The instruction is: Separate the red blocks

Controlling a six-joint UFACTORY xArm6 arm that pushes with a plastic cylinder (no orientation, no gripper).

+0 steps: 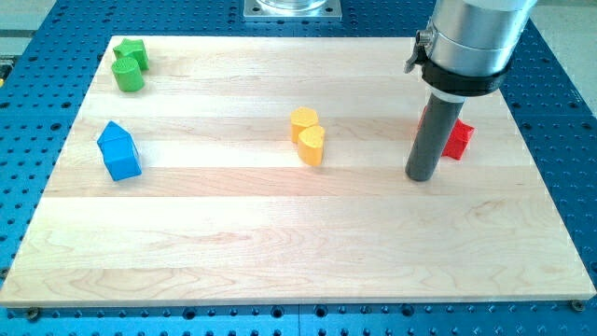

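A single camera covers the scene. It sits above and in front of the worktop, looking down at an oblique angle toward the arm's base at the view's top. The whole wooden worktop fits in frame, its far edge appearing narrower than the near edge. Blue perforated base plate borders it on all sides. Range is moderate; block shapes are distinguishable.

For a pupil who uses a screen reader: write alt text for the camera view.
My tip rests on a wooden board at the view's right, just in front of red blocks partly hidden behind the rod. Two yellow blocks touch at centre; two blue blocks and two green blocks sit at the left.
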